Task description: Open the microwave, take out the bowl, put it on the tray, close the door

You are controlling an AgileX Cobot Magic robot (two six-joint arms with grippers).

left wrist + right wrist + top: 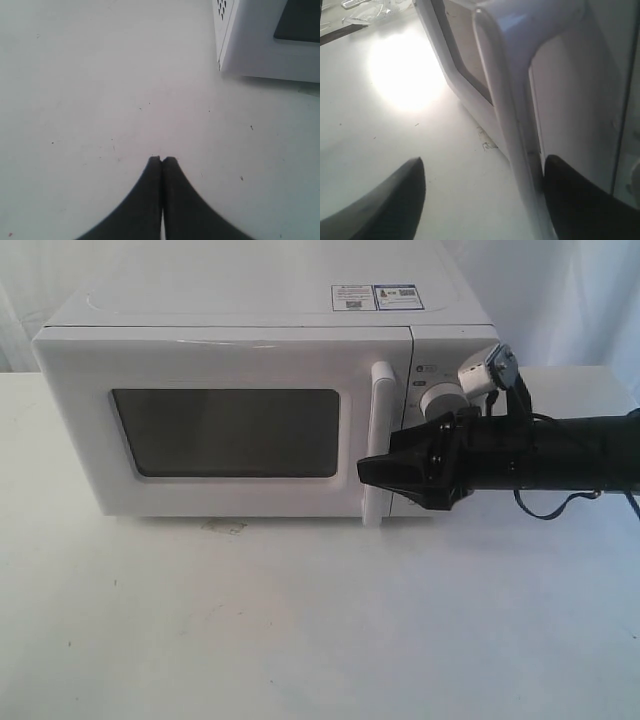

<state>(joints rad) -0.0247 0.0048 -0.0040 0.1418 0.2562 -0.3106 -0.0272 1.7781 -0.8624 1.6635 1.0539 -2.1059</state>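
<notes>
White table (pixel 300 630) fills the foreground, bare up front, w/ a small brownish stain (pixel 225 527) just ahead of the microwave's base.

L gripper (pixel 161 159) hangs low over the table, jaws pressed together w/ nothing btwn them. In its wrist view the microwave's front-left corner and vented side wall sit a bit beyond the tips.

R gripper (pixel 372 470) comes in level from the right on a black arm (pixel 560 455), wrist cam (pixel 487 370) on top. Jaws are spread wide and straddle the lower part of the handle (pixel 378 400): one finger (pixel 575 200) sits on the control-panel side, the other finger (pixel 385 200) sits out on the window side. Can't tell if either pad touches the handle.

Behind that, the door (pixel 80 440) is flush w/ the body, i.e. closed. Its window (pixel 225 432) is dark, so the bowl can't be made out.

The microwave (pixel 250 310) stands upright toward the back of the table. One knob (pixel 438 398) shows above the arm. Stickers (pixel 378 297) sit on top near the front-right.
</notes>
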